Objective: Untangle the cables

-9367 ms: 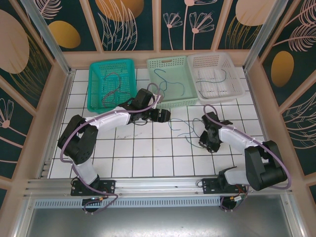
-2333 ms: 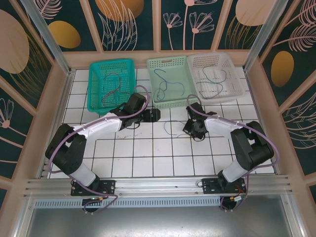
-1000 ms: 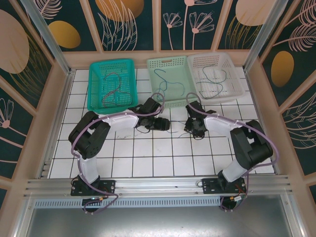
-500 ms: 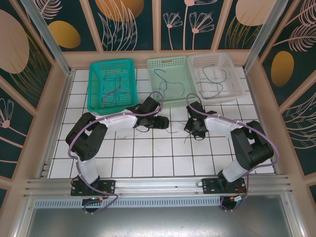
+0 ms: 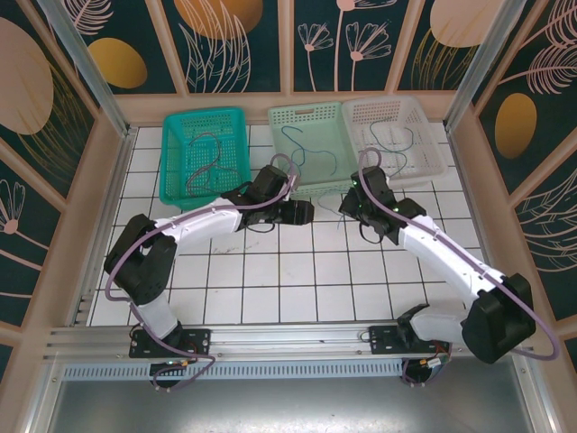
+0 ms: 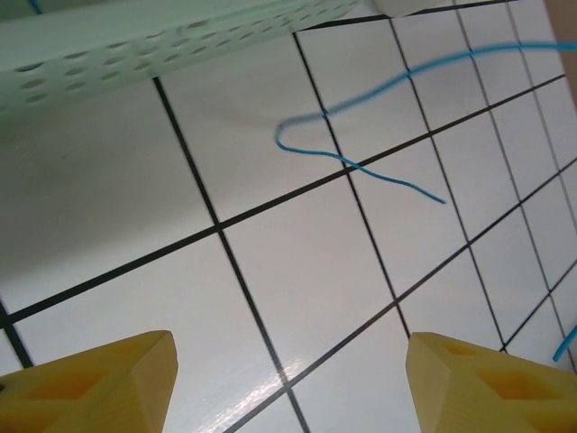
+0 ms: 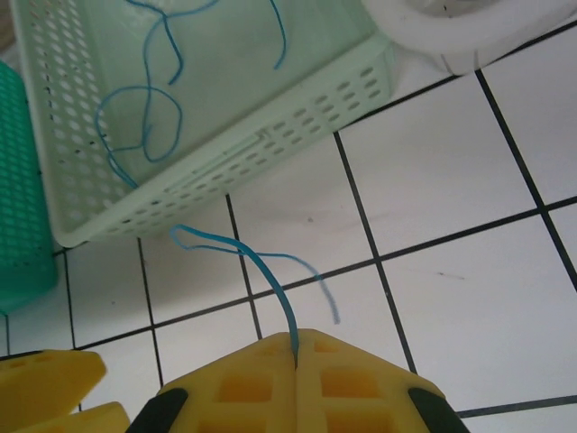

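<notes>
1. Jaws of the right gripper [image 7: 296, 343] are pressed together, pinching a blue cable [image 7: 261, 271] right at the fingertips. A tip pinch suits so thin a wire, which would likely slide out of any looser hold.
2. From that pinch the cable curls up toward the near wall of the light green basket [image 7: 225, 167], and a short free end trails off to one side over the tiles. Held like this, it can hang apart from anything it may have been caught on.
3. Jaws of the left gripper [image 6: 288, 343] are spread wide with nothing between them, low over the table [image 5: 270, 289]. The blue cable runs across the tiles ahead of it, out of reach of the yellow fingers [image 6: 99, 379]. I judge this arm is waiting to take a second hold or steady the wire.
4. Both grippers sit near the middle of the table, just short of the baskets lined along its far edge.
5. The baskets seem to sort by colour:
   - Another blue length [image 7: 177, 72] lies in the light green one.
   - Reddish wires [image 5: 209, 162] lie in the teal basket [image 5: 206, 115] toward the far left corner.
   - Dark green wires [image 5: 388, 144] lie in the white basket [image 5: 388, 102].
6. The held cable most likely belongs in the light green basket. The lift must carry its trailing end over the rim.
</notes>
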